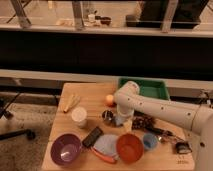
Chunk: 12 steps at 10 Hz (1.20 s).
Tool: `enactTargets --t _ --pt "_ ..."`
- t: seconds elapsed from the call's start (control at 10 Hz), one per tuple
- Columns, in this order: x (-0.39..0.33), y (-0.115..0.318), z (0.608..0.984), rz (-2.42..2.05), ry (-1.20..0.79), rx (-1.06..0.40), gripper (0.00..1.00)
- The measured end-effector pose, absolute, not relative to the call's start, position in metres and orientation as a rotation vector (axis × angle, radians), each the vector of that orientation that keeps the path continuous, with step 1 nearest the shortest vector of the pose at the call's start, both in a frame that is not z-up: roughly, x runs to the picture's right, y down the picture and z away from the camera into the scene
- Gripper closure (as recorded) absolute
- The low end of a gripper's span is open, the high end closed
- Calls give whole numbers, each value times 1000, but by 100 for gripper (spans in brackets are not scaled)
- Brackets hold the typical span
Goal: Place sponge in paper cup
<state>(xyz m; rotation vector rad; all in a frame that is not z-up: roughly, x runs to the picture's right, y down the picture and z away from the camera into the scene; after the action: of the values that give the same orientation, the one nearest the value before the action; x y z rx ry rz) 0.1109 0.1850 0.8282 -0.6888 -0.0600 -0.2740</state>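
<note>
The white paper cup (78, 116) stands upright left of the table's middle. My gripper (120, 120) hangs from the white arm (150, 106) and is low over the table's middle, right beside the little dark metal cup (107, 116). It is well to the right of the paper cup. A small blue-grey patch at the gripper's tip may be the sponge (121, 122); the wrist hides most of it. I cannot tell whether it is held.
A black block (92, 136), a pale-blue cloth (106, 145), an orange bowl (130, 148), a purple bowl (65, 149) and a small blue cup (149, 141) lie along the front. An orange ball (109, 100) and a green tray (145, 88) are behind.
</note>
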Motion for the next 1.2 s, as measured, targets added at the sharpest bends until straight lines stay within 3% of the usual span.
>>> enactTargets --t 1.2 --pt "98 180 847 -133 -29 -639 20"
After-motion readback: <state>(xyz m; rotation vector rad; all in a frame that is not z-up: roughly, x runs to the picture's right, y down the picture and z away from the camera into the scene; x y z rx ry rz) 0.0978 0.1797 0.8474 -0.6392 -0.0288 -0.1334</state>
